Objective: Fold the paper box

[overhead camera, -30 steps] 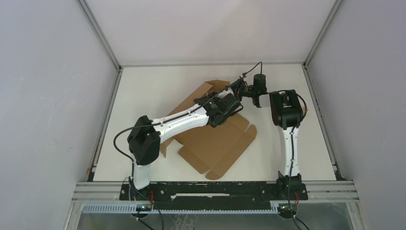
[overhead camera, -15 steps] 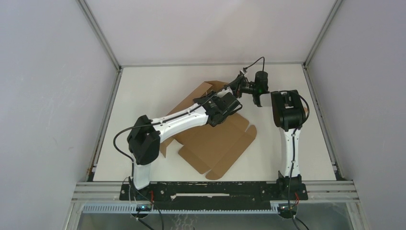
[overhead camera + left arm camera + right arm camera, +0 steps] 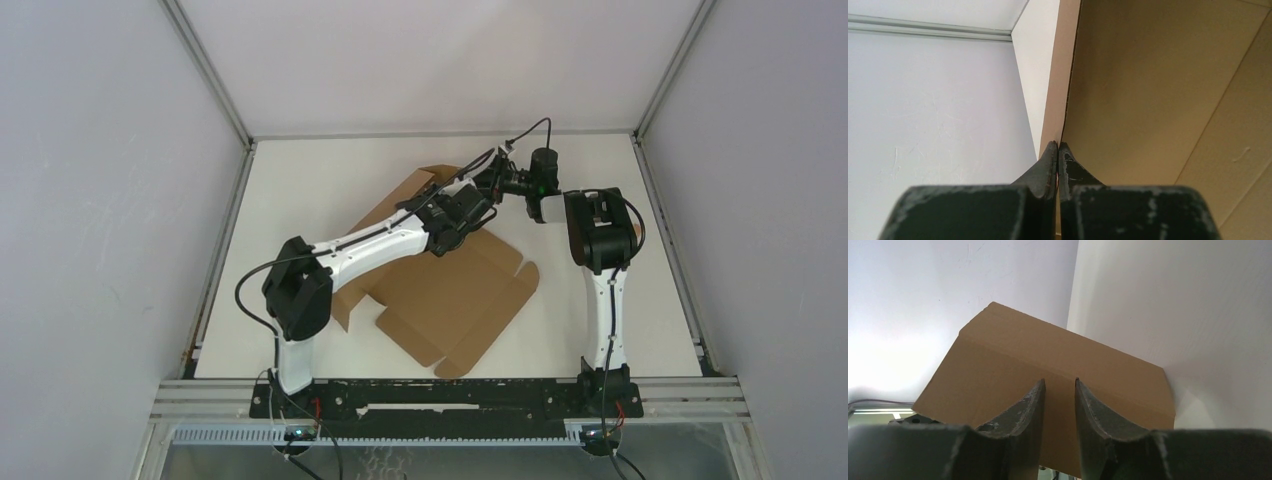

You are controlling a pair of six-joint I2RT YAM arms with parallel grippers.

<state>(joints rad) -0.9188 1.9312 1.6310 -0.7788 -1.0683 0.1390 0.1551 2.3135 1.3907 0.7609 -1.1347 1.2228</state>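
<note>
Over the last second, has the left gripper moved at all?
Yes. In the top view the left gripper has shifted slightly to the left.

My arms [image 3: 370, 245] show white link shells, black joint housings, black cables [image 3: 239, 292] looped alongside. My fingers [image 3: 1025, 412]: dark, curved, tapering, coating scuffed grey.

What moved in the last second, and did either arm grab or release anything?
The left gripper, shut on the far flap of the paper box, moved slightly left; the right gripper, fingers open, rose. Nothing grabbed or released; near panels stayed flat.
</note>
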